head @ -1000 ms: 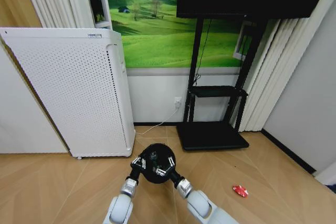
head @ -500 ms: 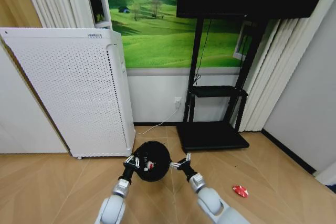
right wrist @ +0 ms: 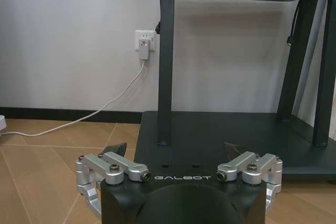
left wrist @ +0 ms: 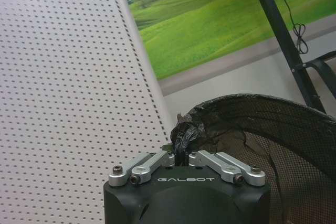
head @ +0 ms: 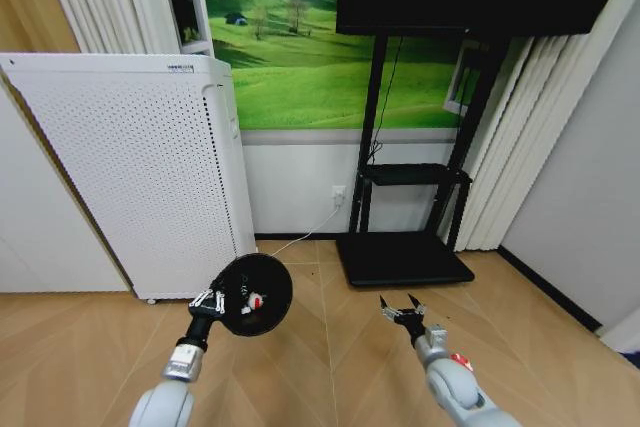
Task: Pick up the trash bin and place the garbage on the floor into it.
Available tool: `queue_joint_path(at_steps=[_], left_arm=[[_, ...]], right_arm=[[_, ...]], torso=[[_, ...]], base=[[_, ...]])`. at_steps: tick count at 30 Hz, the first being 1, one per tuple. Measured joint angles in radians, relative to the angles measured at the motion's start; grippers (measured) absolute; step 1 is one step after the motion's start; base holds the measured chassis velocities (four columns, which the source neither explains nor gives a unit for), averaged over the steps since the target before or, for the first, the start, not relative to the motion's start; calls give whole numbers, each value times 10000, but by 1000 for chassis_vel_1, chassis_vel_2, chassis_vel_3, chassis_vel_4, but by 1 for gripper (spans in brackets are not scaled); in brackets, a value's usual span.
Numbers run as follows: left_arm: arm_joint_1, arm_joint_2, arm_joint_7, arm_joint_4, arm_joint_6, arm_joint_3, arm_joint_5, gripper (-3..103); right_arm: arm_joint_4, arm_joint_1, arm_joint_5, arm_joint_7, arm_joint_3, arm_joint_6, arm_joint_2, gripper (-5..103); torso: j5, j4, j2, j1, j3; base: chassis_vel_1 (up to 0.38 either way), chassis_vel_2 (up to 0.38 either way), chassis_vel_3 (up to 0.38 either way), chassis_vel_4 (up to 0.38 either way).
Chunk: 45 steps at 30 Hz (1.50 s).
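1. We read "GALBOT" in white letters on the black body of the left gripper (left wrist: 181, 153), just behind its jaws.
2. We read the same "GALBOT" on the right gripper (right wrist: 176, 153).
3. The small label atop the white perforated appliance (head: 181, 68) is too small to read.

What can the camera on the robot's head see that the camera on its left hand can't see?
From the head view you can see the right gripper open above the floor, a bit of red garbage beside that arm, and a red-and-white piece inside the trash bin. The left wrist view gives a close look at the left gripper pinched shut on the bin's crumpled rim and at the bin's mesh wall. Both views share the trash bin, the left gripper holding it, the white perforated appliance, the green meadow picture and the black stand.
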Motion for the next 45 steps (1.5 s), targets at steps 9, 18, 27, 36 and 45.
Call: queue_joint_path(at_steps=[9, 18, 27, 36, 45], left_arm=[[435, 22, 21, -300, 1, -619, -206, 6], [300, -34, 22, -96, -26, -488, -119, 6], [243, -78, 22, 112, -90, -282, 16, 6], [186, -95, 14, 182, -113, -94, 111, 6], [230, -91, 11, 212, -136, -49, 150, 6]], right_arm=[[-680, 287, -300, -407, -100, 350, 154, 100], [-1411, 906, -213, -520, -460, 415, 96, 100], [-1731, 1028, -194, -795, -585, 548, 104, 100], [-2060, 1037, -381, -828, -626, 1003, 179, 100], [-2415, 1192, -1345, -659, -927, 1154, -17, 100]], torso=[[-2, 3, 0, 0, 0], [-1, 1, 0, 0, 1], [0, 1, 0, 0, 2], [-2, 4, 0, 1, 2], [1, 8, 0, 2, 1]], base=[[0, 0, 0, 0], [-69, -55, 69, 78], [-211, -198, 209, 214], [-299, -300, 291, 306], [-185, -203, 203, 154]])
